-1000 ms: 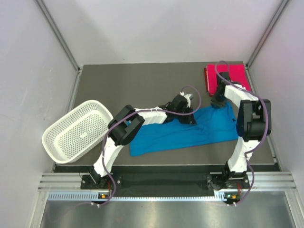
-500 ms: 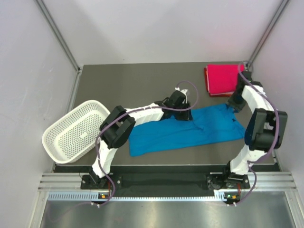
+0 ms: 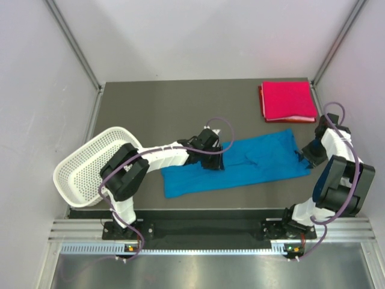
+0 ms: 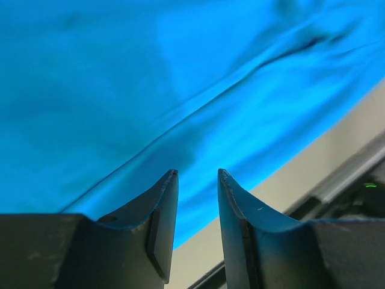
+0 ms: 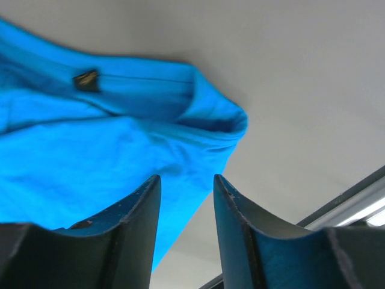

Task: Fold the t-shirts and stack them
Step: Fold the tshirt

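The blue t-shirt point(image 3: 240, 165) lies folded lengthwise in a long band across the middle of the table. The pink-red t-shirt point(image 3: 287, 100) rests folded at the back right corner. My left gripper point(image 3: 212, 158) hovers over the blue shirt's upper left edge; in the left wrist view its jaws point(image 4: 197, 176) stand apart with nothing between them, blue cloth point(image 4: 150, 90) below. My right gripper point(image 3: 308, 155) sits at the shirt's right end; in the right wrist view it point(image 5: 186, 179) is open and empty above the collar point(image 5: 180, 108).
A white mesh basket point(image 3: 93, 165) lies tilted at the table's left edge. The grey table point(image 3: 174, 108) ends at a metal rail point(image 3: 198, 229) in front. Walls close in on both sides.
Both grippers have opened and let go of the blue shirt. The left gripper drew back left and nearer; the right gripper swung from beside the pink-red shirt to the blue shirt's right end.
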Available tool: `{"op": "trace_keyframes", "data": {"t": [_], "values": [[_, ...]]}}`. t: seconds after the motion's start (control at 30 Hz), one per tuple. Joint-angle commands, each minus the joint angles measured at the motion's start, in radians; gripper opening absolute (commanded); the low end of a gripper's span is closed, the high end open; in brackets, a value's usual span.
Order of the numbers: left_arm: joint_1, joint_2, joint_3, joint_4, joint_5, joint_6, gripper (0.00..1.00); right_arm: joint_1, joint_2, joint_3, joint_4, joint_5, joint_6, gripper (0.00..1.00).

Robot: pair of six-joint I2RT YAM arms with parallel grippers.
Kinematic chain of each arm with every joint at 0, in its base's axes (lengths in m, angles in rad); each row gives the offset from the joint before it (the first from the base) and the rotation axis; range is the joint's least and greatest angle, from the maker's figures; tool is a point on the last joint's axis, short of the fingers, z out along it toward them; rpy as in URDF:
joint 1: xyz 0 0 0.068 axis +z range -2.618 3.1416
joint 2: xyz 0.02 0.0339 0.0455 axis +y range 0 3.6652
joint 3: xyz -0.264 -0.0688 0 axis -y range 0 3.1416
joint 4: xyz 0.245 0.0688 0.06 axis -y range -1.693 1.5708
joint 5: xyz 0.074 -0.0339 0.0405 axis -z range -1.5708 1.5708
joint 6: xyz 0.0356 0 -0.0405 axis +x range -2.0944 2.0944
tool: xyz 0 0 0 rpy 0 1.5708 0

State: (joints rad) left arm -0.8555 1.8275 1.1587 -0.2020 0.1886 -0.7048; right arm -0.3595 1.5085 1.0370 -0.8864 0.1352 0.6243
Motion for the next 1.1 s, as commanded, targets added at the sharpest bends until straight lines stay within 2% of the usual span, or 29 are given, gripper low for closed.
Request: {"op": "trace_keyframes", "data": {"t": [0.0,0.23,0.53,0.67,0.9,1.07], "values": [[0.004,-0.045,-0.043,-0.052,-0.047,0.014,0.38,-0.039,-0.017,-0.005,0.026,-0.002,0.032,0.43],[0.026,-0.023,-0.039,-0.204,-0.179,0.034,0.39,-0.045,-0.028,-0.058,0.11,-0.017,0.043,0.45],[0.024,0.004,-0.083,-0.254,-0.308,0.022,0.39,-0.071,0.059,-0.097,0.191,0.03,-0.014,0.42],[0.027,0.015,-0.125,-0.248,-0.334,0.001,0.39,-0.105,0.065,-0.138,0.219,0.043,-0.023,0.38],[0.026,0.0,-0.183,-0.225,-0.339,-0.045,0.39,-0.125,0.093,-0.187,0.25,0.092,-0.024,0.38],[0.026,-0.051,-0.126,-0.307,-0.374,-0.033,0.4,-0.127,0.016,-0.137,0.186,0.116,-0.04,0.39]]}}
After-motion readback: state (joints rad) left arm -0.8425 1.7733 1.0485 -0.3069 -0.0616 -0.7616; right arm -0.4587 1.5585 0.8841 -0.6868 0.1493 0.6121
